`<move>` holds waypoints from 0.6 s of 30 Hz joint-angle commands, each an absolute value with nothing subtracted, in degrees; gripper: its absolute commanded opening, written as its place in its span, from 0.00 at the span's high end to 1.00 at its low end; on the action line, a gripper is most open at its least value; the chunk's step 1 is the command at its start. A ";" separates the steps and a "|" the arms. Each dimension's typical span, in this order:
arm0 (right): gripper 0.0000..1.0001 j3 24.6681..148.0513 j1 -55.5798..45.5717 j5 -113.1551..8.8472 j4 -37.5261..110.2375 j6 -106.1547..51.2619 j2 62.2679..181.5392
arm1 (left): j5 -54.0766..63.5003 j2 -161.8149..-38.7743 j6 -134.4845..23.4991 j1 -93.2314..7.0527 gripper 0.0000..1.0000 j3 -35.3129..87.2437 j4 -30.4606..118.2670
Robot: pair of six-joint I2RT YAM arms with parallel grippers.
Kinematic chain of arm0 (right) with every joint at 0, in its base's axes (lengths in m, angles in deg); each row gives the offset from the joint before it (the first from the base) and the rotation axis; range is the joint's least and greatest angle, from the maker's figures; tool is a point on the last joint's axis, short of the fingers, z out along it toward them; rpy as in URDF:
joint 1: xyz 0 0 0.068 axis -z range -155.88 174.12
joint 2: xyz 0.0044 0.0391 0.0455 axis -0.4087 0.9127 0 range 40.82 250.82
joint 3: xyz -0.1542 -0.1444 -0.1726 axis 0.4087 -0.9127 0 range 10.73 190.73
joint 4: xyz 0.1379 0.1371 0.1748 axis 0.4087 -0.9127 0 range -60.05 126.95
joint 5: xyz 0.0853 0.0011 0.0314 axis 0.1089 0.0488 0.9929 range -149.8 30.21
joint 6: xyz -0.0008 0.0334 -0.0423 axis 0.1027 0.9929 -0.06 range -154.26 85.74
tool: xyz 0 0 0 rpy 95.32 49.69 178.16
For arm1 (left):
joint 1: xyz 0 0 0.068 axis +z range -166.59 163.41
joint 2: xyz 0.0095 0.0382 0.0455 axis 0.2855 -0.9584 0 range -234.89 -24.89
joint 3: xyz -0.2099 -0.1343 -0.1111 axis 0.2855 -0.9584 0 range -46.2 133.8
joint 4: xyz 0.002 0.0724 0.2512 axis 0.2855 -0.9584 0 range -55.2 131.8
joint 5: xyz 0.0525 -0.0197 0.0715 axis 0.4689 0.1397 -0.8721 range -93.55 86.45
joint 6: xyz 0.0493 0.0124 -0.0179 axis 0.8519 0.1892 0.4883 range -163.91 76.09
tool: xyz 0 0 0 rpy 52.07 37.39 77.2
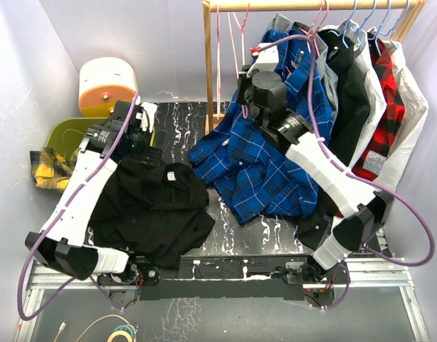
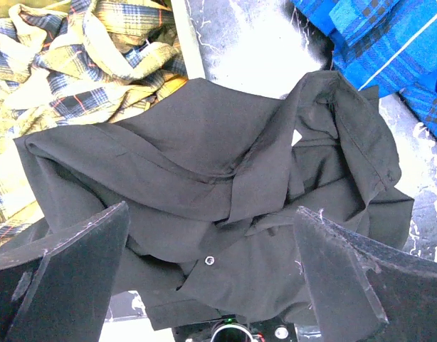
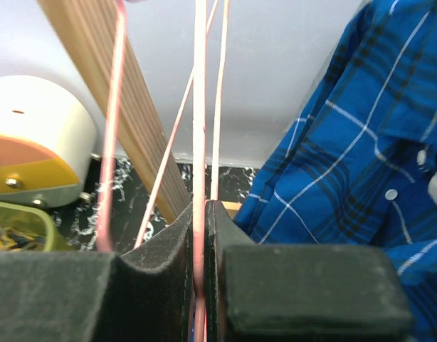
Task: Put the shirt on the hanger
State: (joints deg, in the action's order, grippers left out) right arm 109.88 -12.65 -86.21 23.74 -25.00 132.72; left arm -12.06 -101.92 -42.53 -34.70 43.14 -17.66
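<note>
Your right gripper (image 3: 198, 235) is pinched tight on one wire of the pink hanger (image 3: 198, 107), which hangs off the wooden rack (image 3: 115, 100) at 12 o'clock in the top view. Your left gripper (image 2: 211, 219) is spread wide over the black shirt (image 2: 204, 142). The shirt lies crumpled on the table (image 1: 197, 121) at 8 o'clock, with the blue plaid shirt (image 1: 254, 167) at its 3 o'clock.

You have a blue plaid shirt (image 1: 261, 167) sprawled over the black marbled table (image 1: 179, 125), right of centre, its upper part rising towards the wooden rack (image 1: 207, 64) at the far side. Along the rack's right end you see a black garment (image 1: 350, 100), a red plaid shirt (image 1: 387, 89) and a white garment (image 1: 412, 107) hanging side by side. At far left, a yellow plaid shirt (image 1: 45, 168) lies crumpled in a green bin (image 1: 64, 132), with a white-and-orange round container (image 1: 108, 85) behind it.
</note>
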 commanded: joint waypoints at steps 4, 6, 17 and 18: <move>0.92 105.01 -12.48 -83.09 28.98 -24.99 116.76 | -12.44 -91.40 -41.81 -37.70 0.03 37.14 -12.42; 0.92 103.90 -12.45 -82.37 25.96 -23.53 114.45 | -16.45 -91.77 -40.53 -39.30 0.03 34.69 -11.24; 0.92 77.54 -12.48 -69.71 20.18 -17.77 88.03 | -28.72 -95.50 -36.09 -47.18 0.14 26.67 -5.18; 0.92 75.45 -12.46 -68.81 19.32 -16.57 85.43 | -29.04 -95.69 -36.10 -47.64 0.15 26.34 -4.83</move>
